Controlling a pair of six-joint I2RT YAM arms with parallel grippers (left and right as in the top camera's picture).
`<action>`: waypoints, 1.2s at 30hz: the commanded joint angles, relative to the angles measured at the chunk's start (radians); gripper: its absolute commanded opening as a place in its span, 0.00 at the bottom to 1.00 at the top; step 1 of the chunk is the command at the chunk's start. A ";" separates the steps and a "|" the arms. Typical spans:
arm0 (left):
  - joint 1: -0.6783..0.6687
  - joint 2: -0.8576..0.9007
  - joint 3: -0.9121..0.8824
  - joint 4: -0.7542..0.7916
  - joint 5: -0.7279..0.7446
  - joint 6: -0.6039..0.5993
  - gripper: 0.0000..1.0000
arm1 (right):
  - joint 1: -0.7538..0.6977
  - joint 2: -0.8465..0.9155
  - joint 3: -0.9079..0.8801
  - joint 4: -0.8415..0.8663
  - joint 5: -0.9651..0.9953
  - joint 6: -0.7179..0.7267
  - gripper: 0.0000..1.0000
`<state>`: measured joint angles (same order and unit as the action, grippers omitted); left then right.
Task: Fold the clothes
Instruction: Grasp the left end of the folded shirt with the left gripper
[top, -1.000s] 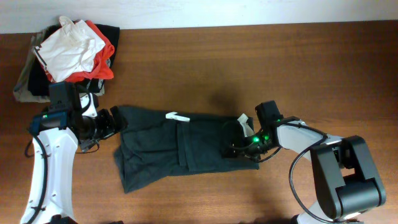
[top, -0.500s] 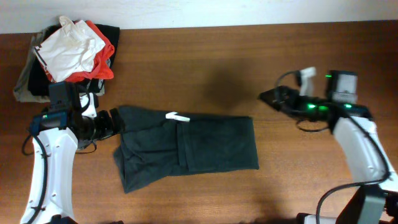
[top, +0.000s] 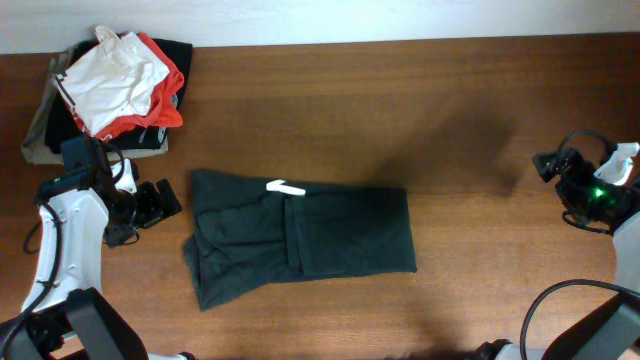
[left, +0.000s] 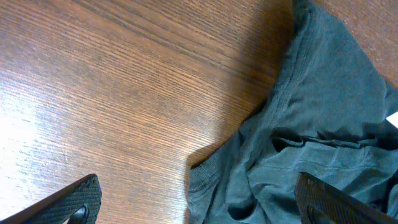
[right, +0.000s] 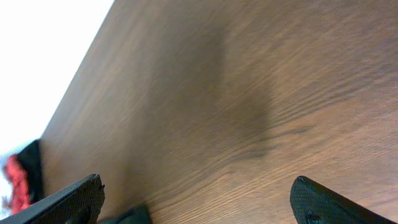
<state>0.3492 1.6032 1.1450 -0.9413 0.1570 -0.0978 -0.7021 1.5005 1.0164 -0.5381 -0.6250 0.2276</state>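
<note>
right gripper (top: 548, 165) withdrawn from T-shirt (top: 300, 240); garment pile (top: 110, 85) far-left.

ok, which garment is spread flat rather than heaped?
The dark charcoal T-shirt, lying alone mid-scene; the white garment with red-orange trim and the grey-khaki garment are bunched up together.

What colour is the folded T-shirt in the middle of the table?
The T-shirt is dark charcoal-black, with one small white mark at its upper edge. The overhead view shows it best.
</note>
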 joint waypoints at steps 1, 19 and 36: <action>0.002 0.003 0.013 0.000 0.011 0.043 0.99 | -0.006 0.000 0.007 0.000 0.062 -0.010 0.99; 0.008 0.164 0.013 0.014 0.169 0.190 0.90 | -0.005 0.000 0.007 0.000 0.062 -0.009 0.99; 0.006 0.271 -0.013 -0.023 0.248 0.205 0.96 | -0.005 0.000 0.007 0.000 0.062 -0.009 0.99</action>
<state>0.3496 1.8614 1.1465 -0.9604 0.3679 0.0864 -0.7036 1.5005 1.0164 -0.5381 -0.5720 0.2283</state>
